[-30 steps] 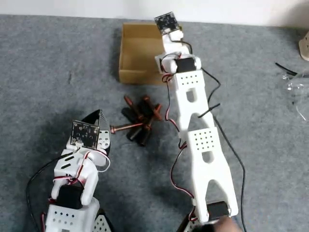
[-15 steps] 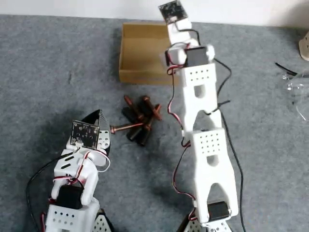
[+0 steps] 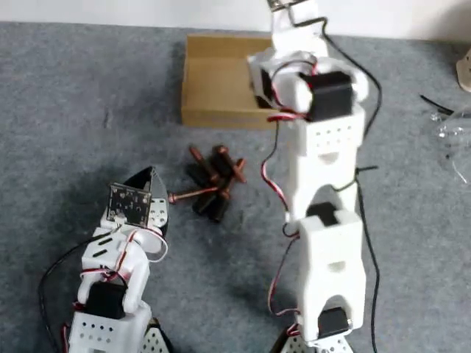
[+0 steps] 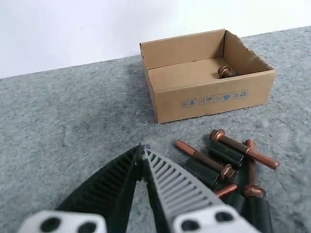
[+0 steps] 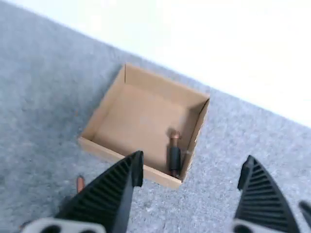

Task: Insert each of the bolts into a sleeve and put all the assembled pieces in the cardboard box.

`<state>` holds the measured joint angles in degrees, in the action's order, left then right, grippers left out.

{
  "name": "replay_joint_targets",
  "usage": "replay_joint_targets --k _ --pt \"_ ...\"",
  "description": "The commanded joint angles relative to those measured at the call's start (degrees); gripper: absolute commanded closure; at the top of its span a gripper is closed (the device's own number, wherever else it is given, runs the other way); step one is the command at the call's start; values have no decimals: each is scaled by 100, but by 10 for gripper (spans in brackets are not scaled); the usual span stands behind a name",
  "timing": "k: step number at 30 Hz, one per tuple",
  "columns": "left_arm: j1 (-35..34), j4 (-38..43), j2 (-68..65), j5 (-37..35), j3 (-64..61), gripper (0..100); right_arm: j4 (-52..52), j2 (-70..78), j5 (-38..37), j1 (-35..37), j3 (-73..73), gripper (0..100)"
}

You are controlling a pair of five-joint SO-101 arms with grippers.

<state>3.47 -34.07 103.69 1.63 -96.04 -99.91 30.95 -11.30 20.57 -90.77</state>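
Observation:
A loose heap of copper bolts [image 3: 197, 194] and black sleeves [image 3: 209, 205] lies on the grey carpet in front of the cardboard box [image 3: 217, 73]. In the left wrist view, bolts [image 4: 200, 155] rest across sleeves [image 4: 226, 154], and one assembled piece [image 4: 226, 72] lies in the box [image 4: 209, 99]. My left gripper [image 3: 152, 172] [image 4: 142, 148] is shut and empty, just left of the heap. High over the box [image 5: 136, 116], my right gripper [image 5: 192, 170] hangs open and empty above the assembled piece [image 5: 174, 153].
The right arm [image 3: 324, 147] stretches up the table's right half and covers the box's right side. Thin cables and clear plastic [image 3: 449, 129] lie at the far right. A white wall runs behind the box. Open carpet spreads left of the box.
The right arm has lifted and still hangs above the box, its wrist rising out of the high view's top. The left arm and the heap have stayed still.

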Motion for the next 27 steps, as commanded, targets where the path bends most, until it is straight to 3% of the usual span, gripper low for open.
replay_joint_targets --k 1,13,27 --pt "-22 132 40 44 -110 989 -136 -1112 62 259 1226 717" --pt "-22 132 40 44 -110 989 242 -3547 308 1587 6290 717" --pt "-330 255 40 -141 -110 989 3530 -4453 343 1938 11125 717"
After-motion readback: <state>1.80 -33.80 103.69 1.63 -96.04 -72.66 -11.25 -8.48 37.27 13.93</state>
